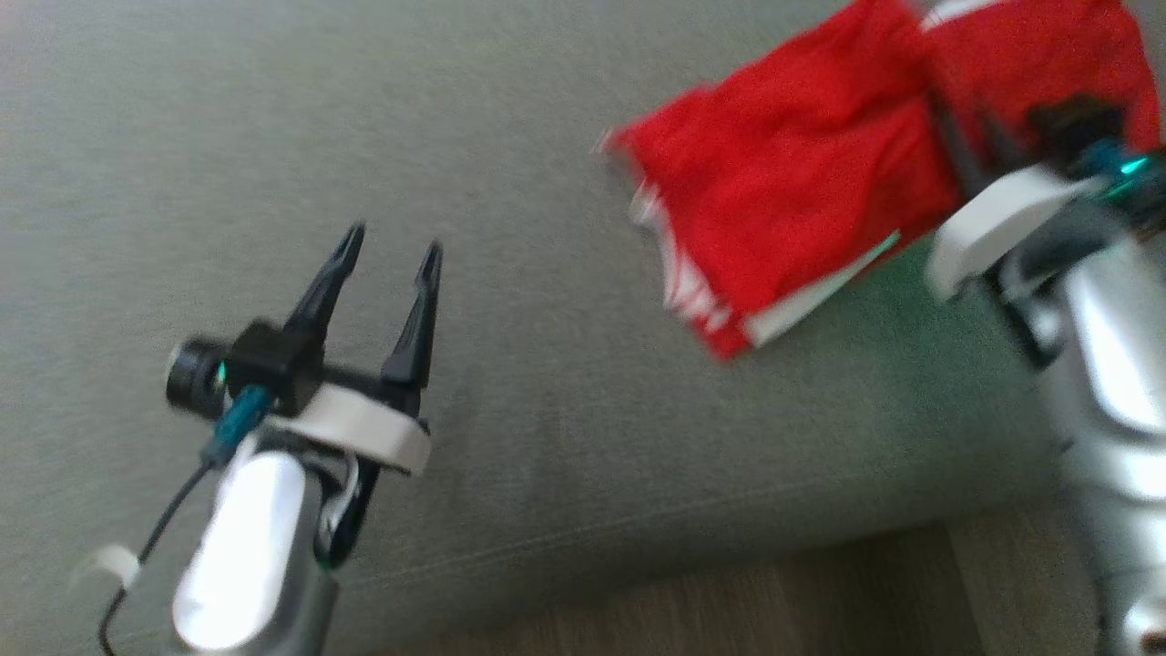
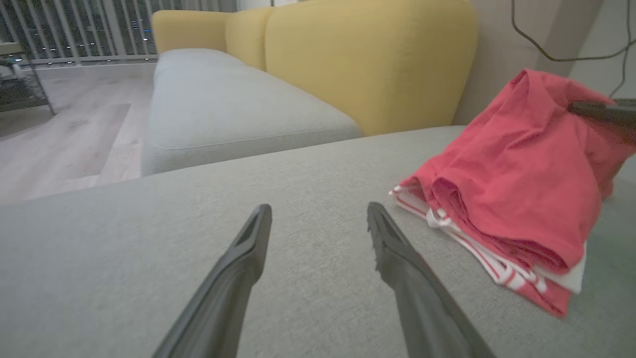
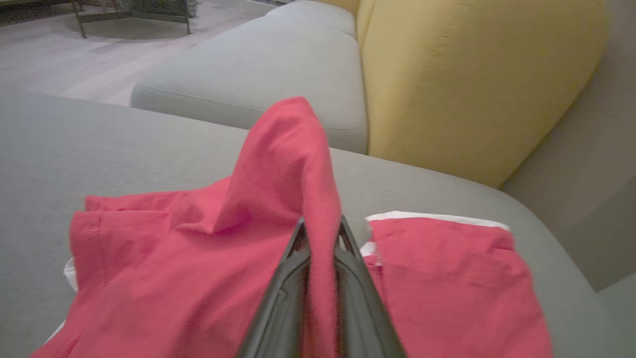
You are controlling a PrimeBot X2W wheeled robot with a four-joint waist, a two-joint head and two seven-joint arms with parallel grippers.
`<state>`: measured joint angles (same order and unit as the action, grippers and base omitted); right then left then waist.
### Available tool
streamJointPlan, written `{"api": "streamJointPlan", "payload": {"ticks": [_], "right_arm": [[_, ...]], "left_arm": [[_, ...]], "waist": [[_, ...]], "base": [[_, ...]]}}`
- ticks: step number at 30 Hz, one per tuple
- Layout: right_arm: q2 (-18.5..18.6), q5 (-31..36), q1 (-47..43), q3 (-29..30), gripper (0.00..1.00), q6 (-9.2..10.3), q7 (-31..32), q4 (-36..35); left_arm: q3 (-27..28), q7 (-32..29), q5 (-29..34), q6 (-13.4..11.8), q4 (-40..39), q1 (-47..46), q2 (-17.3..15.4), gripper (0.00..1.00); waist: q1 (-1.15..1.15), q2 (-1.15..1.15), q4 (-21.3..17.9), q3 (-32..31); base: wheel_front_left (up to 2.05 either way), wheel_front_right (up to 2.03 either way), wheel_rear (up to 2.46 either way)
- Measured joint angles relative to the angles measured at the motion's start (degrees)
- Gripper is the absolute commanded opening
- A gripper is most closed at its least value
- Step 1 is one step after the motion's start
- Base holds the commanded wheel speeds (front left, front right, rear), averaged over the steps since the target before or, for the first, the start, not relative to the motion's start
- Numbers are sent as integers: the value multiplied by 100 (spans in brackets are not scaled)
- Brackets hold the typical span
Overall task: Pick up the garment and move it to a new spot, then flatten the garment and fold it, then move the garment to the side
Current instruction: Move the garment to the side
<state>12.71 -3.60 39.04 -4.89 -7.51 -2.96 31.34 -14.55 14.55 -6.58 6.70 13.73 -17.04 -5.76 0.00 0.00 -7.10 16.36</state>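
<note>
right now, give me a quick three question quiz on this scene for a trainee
1. True or false: the right tool is shut on a raised fold of the red garment.
2. Pick one: the left tool is A) open with nothing between its fingers, B) shut on the garment, C) gripping a cable.
3. Fill in: the sofa backrest behind the grey cushion is ____ in colour.

Key: 1 true; 2 A; 3 yellow.

Silver forearm (image 1: 244,538), white wrist band (image 1: 364,430), black tapered left end effector (image 1: 395,239).
</note>
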Motion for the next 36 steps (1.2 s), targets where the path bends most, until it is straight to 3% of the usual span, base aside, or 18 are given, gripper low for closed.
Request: {"api": "streamJointPlan", "payload": {"ticks": [9,13,17,21,22,23,29,36], "right_arm": [[215,-105,762,665,0,0,32,-233],[214,-77,926,911,0,0,-48,-237],[182,380,1037,1166,0,0,-159,-307],[32,571,1100,1419,0,0,-157,-320],[-4,598,1100,1467,60,0,-157,-318],[-33,614,1100,1519,100,-1,-157,-316],[-111,698,1093,1703,100,0,-160,-245],[-211,804,935,1510,100,0,-166,-432]], "left_arm": [[-1160,-136,105,45,-213,-1322,-1066,100],[-1411,-260,-77,78,-398,-1700,-1311,100],[-1549,-405,-230,80,-564,-1879,-1559,100],[-1614,-466,-303,80,-616,-1885,-1652,100],[-1618,-471,-327,80,-643,-1886,-1658,100],[-1625,-471,-336,80,-676,-1890,-1664,100],[-1637,-378,-483,26,-619,-1899,-1642,100],[-1552,-93,-793,-225,-341,-1633,-1280,100]], "waist": [[1,0,-655,992],[1,0,-855,1300],[1,0,-1079,1637],[1,0,-1237,1867],[0,0,-1260,1904],[0,0,-1272,1932],[0,0,-1180,1859],[0,0,-928,1413]], "base": [[0,0,0],[0,0,0],[0,0,0],[0,0,0],[0,0,0],[0,0,0],[0,0,0],[0,0,0]]}}
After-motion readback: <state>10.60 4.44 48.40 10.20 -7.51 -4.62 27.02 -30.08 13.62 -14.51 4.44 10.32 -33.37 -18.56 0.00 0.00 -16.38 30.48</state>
